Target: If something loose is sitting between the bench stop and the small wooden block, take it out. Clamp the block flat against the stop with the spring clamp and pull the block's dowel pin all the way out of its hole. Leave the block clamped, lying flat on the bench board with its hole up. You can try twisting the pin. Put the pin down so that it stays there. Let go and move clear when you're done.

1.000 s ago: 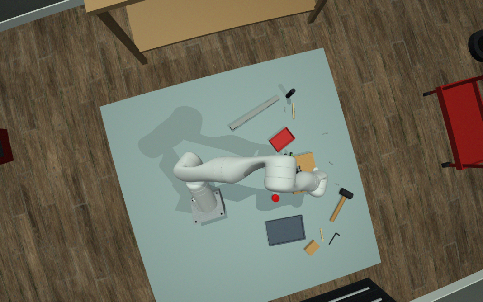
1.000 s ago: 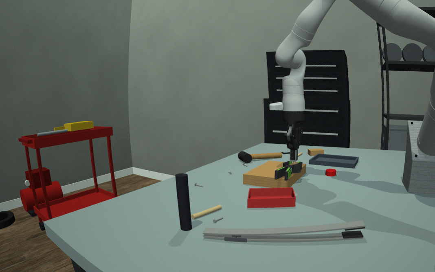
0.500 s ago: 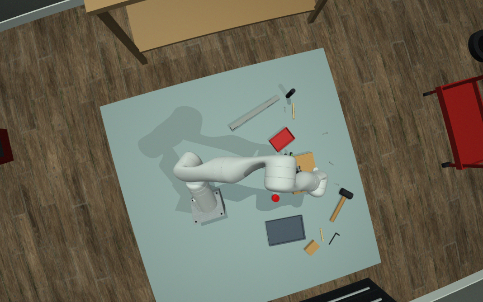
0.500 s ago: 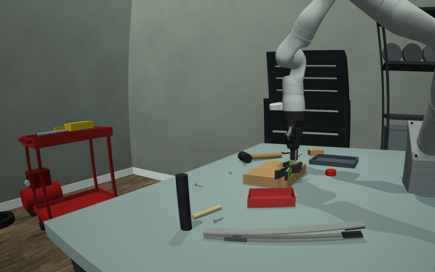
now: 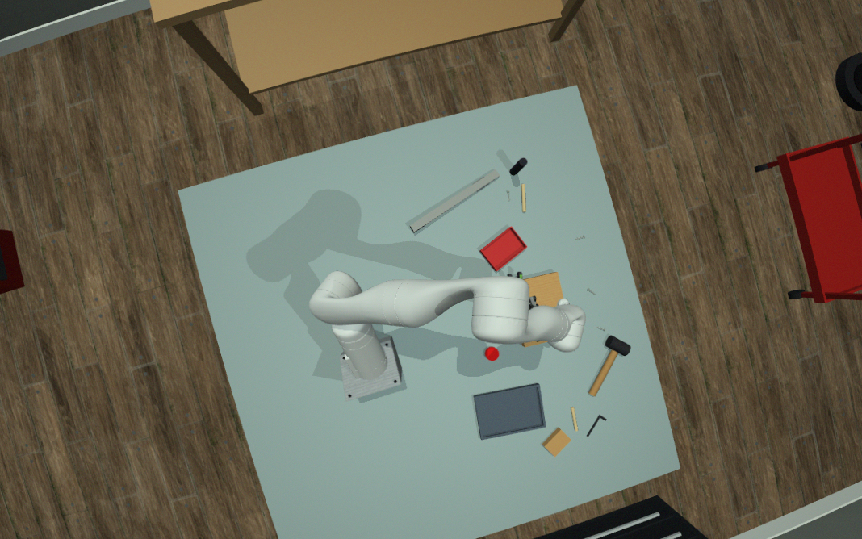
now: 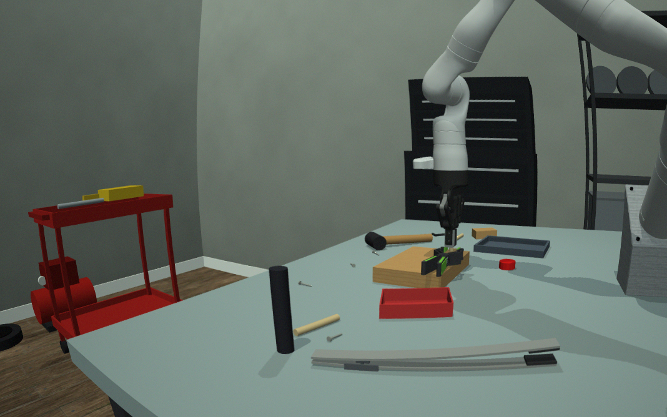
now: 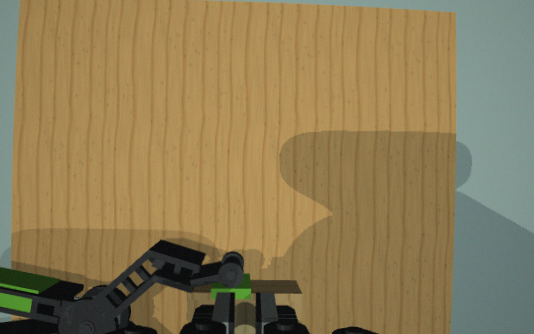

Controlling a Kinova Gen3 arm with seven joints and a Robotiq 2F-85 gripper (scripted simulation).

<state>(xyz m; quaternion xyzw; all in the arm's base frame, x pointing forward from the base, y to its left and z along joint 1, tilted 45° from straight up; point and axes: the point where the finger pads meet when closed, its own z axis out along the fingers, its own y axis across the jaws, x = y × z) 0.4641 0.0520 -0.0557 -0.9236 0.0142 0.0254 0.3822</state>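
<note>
Gripper [image 6: 449,240] was closed on the dowel pin [image 7: 245,320], fingers pinching its sides for a straight pull. Spring clamp [image 6: 441,261] held the block at the bench board's [image 6: 400,270] 3 o'clock edge in the exterior view. Wrist pointed straight down, forearm slanting up and back toward the base above it.
</note>
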